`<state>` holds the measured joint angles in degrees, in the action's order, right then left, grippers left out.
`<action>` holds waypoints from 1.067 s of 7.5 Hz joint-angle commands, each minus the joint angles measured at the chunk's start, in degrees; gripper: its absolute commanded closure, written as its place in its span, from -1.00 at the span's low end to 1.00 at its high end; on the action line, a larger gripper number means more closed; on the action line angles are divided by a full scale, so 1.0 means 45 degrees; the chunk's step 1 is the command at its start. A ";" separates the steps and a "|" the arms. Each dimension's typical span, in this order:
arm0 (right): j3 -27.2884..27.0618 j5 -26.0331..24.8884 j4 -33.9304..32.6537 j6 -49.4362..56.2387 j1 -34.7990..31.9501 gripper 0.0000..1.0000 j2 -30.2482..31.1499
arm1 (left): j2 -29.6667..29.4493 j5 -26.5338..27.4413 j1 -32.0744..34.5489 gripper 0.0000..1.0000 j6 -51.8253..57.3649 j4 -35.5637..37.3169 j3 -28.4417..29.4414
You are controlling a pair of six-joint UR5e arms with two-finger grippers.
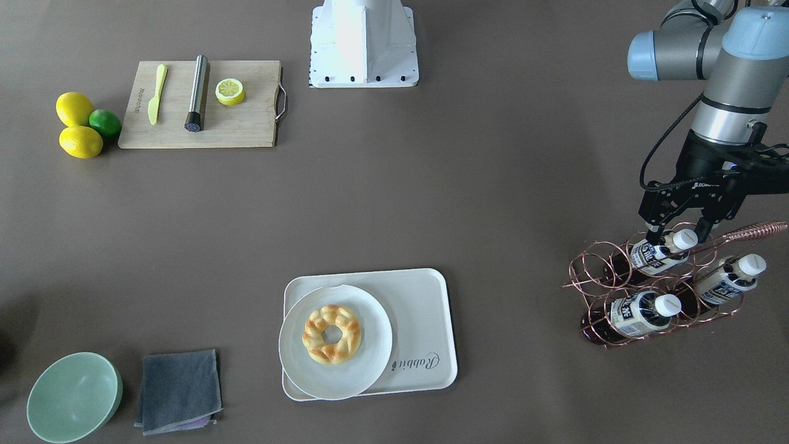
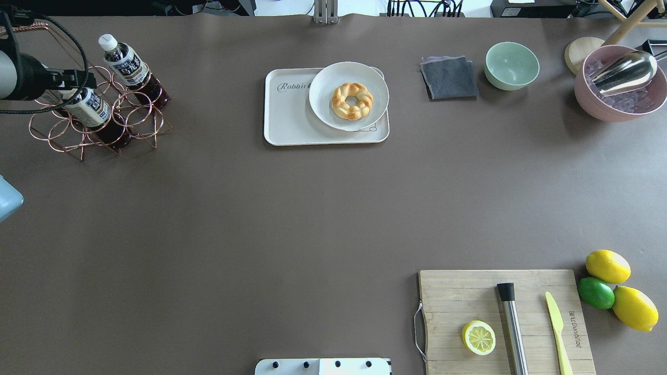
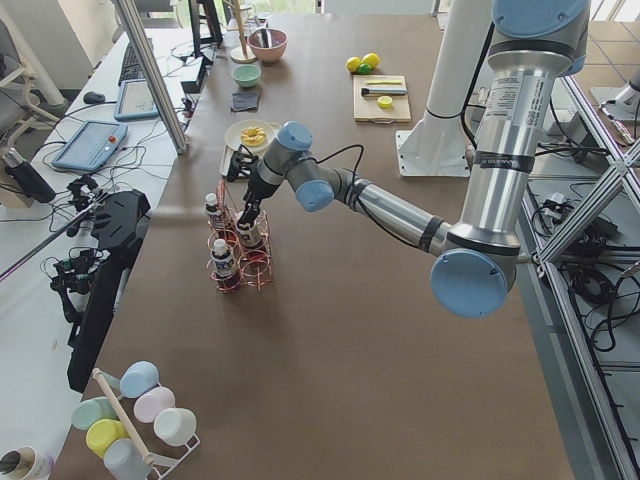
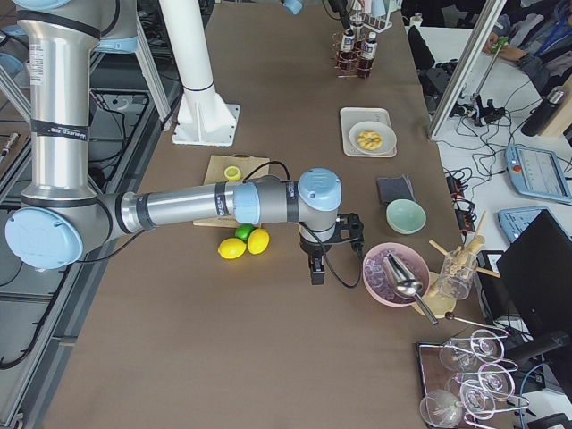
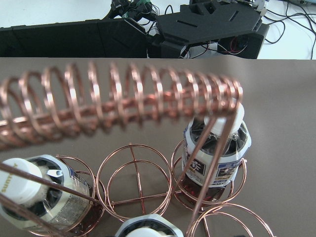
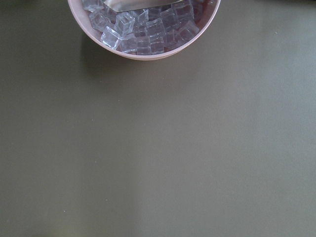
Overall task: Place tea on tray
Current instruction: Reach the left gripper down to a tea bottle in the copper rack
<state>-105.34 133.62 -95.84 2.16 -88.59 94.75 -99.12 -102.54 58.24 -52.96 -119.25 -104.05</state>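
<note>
The left gripper point(image 1: 676, 234) is spread open, straddling the tea's point(image 1: 654, 256) white cap. The tray point(image 1: 422, 308) reads "Rabbit". I cannot tell the right gripper's state.

You will find the wire rack point(image 5: 123, 98) at the far left corner of the bench point(image 2: 260, 219), taken from the robot's side; three tea bottles point(image 1: 641, 311) stand in its rings; the left end effector point(image 1: 677, 237) hangs over one, a finger on either side of its neck. The tray point(image 2: 292, 117) lies mid-bench toward the far edge; a plate point(image 2: 323, 88) rests on its right half, overhanging the rim, with a pastry point(image 2: 352, 100) on it. Right of the tray you have a cloth point(image 2: 449, 78), then a bowl point(image 2: 512, 65), then an ice bowl point(image 2: 615, 112) holding a scoop point(image 2: 625, 72). The cutting board point(image 2: 458, 291) sits near right, carrying a lemon half point(image 2: 479, 337), a muddler point(image 2: 513, 328) and a knife point(image 2: 557, 328); two lemons point(image 2: 607, 266) and a lime point(image 2: 596, 292) cluster just off its right end.
</note>
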 commanded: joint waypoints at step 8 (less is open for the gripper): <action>-0.0010 0.0170 0.0028 -0.0050 0.0019 -1.00 0.0000 | 0.0172 -0.0123 0.0414 1.00 0.0108 0.0150 -0.0099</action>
<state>-105.35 134.35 -95.71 1.93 -88.51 94.75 -97.81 -103.01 59.26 -52.47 -119.19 -104.22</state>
